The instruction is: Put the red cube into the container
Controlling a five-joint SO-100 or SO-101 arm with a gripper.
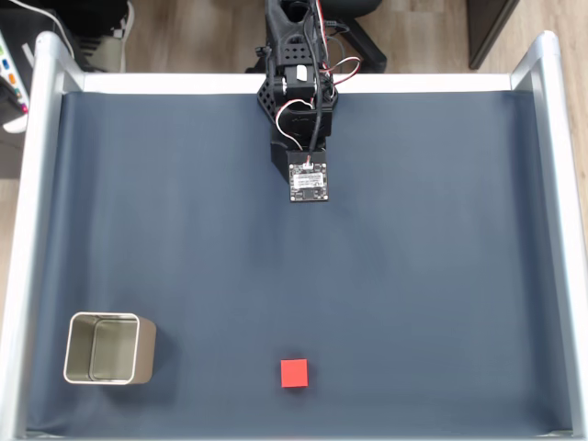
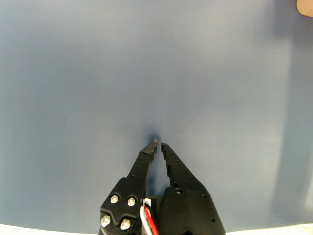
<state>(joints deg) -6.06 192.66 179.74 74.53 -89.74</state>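
On the dark mat (image 1: 413, 276), red cube (image 1: 294, 373) sits right of container (image 1: 108, 348).

No legible text; print on arm's circuit board (image 1: 308, 180) too small.

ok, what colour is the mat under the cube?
Dark navy blue mat, plain with no pattern, best seen in the fixed view; the red cube sits on it.
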